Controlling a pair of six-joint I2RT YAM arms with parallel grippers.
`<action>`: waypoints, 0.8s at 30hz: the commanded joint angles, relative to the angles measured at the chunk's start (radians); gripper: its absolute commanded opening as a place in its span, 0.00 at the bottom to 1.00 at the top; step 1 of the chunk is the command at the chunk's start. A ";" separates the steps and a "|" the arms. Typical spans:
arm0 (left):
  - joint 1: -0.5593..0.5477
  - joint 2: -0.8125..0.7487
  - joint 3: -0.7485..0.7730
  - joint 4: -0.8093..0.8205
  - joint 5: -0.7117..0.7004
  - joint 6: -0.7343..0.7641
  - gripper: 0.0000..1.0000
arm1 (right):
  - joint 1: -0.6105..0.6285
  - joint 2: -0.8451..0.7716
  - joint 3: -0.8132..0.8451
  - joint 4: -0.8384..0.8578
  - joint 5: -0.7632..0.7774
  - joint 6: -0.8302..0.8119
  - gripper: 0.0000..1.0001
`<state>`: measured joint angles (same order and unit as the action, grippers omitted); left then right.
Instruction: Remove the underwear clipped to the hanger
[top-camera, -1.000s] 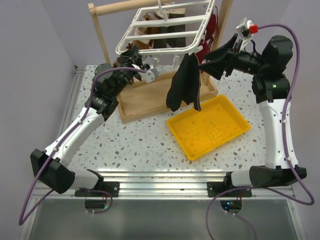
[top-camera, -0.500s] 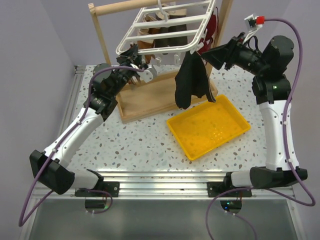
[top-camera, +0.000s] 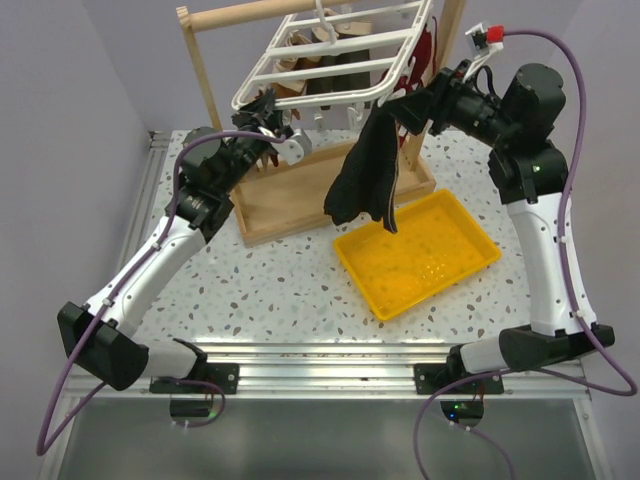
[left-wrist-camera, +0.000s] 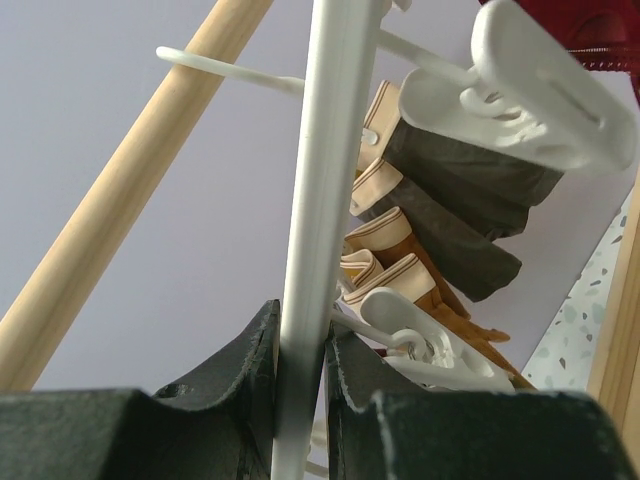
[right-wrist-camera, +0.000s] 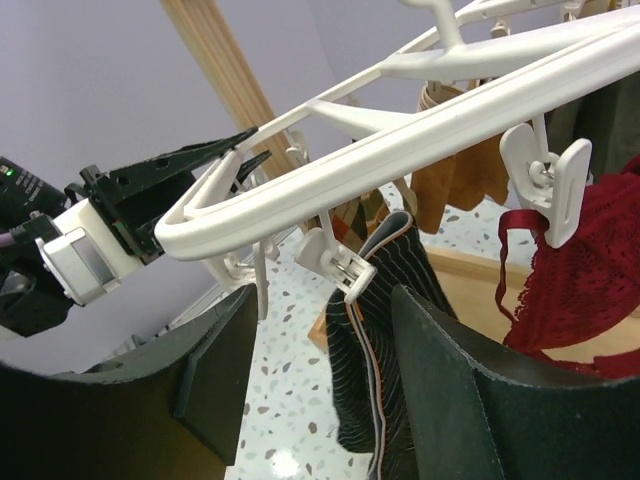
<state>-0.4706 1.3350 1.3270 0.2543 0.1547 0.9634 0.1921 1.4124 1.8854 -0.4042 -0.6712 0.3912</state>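
left pincer (left-wrist-camera: 300, 385) clamped on hanger (left-wrist-camera: 325, 150) rail, presumably to steady it. right pincer (right-wrist-camera: 322, 310) wide, straddling black underwear (right-wrist-camera: 372, 350) under its clip (right-wrist-camera: 343, 262), near far edge of desk (top-camera: 280, 290), above yellow tray (top-camera: 430, 255), the likely drop spot.

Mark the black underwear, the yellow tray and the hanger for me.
black underwear (top-camera: 362, 185), top external view, middle of the hanging fabric.
yellow tray (top-camera: 425, 258), top external view, bare floor of the tray.
hanger (left-wrist-camera: 318, 200), left wrist view, its white rail.
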 joint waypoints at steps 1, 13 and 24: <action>0.032 -0.022 -0.011 0.063 -0.063 -0.127 0.09 | 0.026 0.014 0.056 -0.010 0.074 -0.017 0.60; 0.032 -0.020 -0.008 0.066 -0.047 -0.146 0.09 | 0.040 0.056 0.112 -0.016 0.168 -0.012 0.49; 0.033 -0.019 -0.008 0.063 -0.040 -0.155 0.09 | 0.041 0.077 0.129 -0.005 0.200 -0.014 0.31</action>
<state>-0.4648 1.3350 1.3270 0.2619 0.1719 0.9340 0.2321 1.4792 1.9800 -0.4248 -0.5076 0.3817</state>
